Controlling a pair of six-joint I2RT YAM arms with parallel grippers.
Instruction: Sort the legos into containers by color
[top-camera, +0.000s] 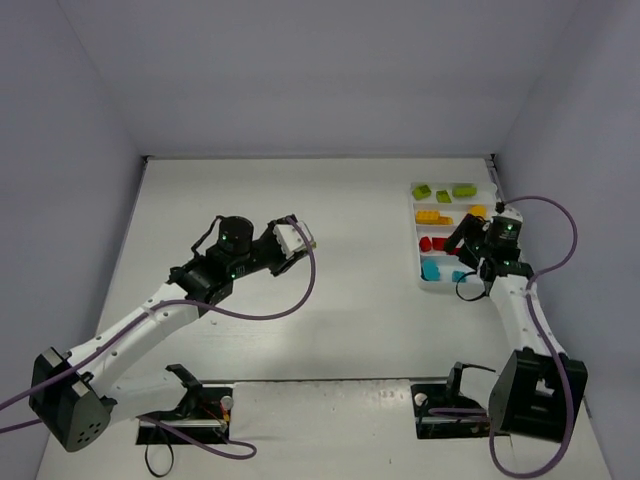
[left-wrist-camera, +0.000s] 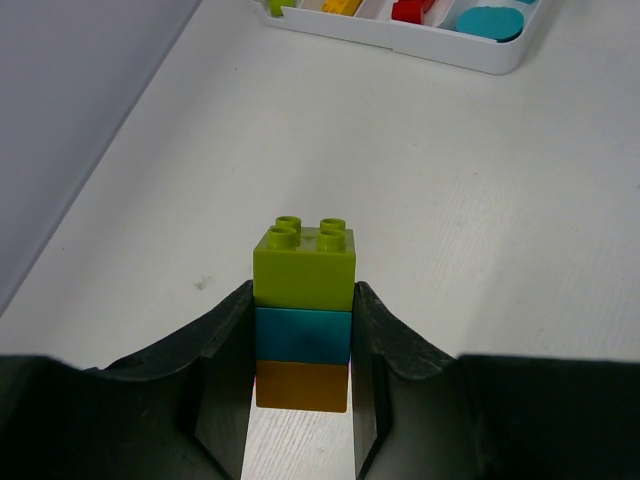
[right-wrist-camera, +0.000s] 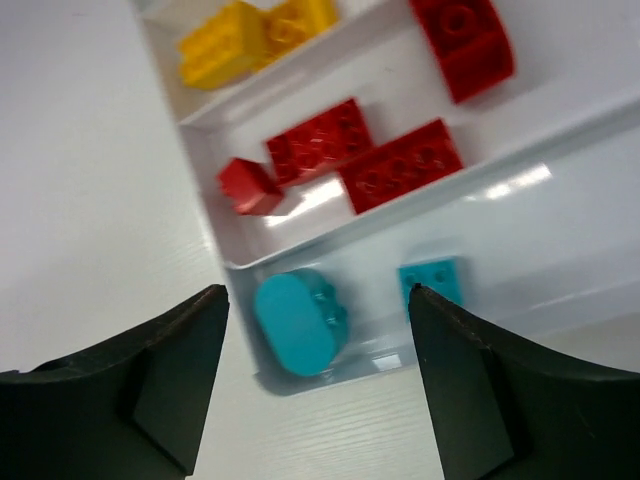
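Entry, current moment.

A three-brick stack (left-wrist-camera: 303, 320) is being pinched by the left gripper (left-wrist-camera: 302, 300), with one finger pressed against each side. A lime green brick (left-wrist-camera: 305, 262) is being carried at the outer end, studs pointing away from the wrist. A cyan brick (left-wrist-camera: 302, 335) is sitting in the middle and a yellow-orange brick (left-wrist-camera: 302, 386) nearest the wrist. The fingers are bearing mainly on the two inner bricks, and most of the green one is projecting past the fingertips. The stack is being held over the table (top-camera: 350, 310), well to the left of the tray (top-camera: 414, 240).

The right gripper (right-wrist-camera: 318, 340) is being held with its fingers spread wide and nothing between them. It is hovering over the near end of the tray, above the cyan compartment.

The sorted bricks are being kept in four long compartments of the tray, separated by raised ridges:
- Farthest compartment: three green bricks (top-camera: 422, 191).
- Next compartment: yellow bricks (right-wrist-camera: 225, 45).
- Third compartment: four red bricks (right-wrist-camera: 320, 140), two of them lying side by side and touching, with a smaller one just beside them.
- Nearest compartment: a rounded cyan piece (right-wrist-camera: 298, 320) lying against the tray's end wall, and a small square cyan piece (right-wrist-camera: 432, 280) apart from it.
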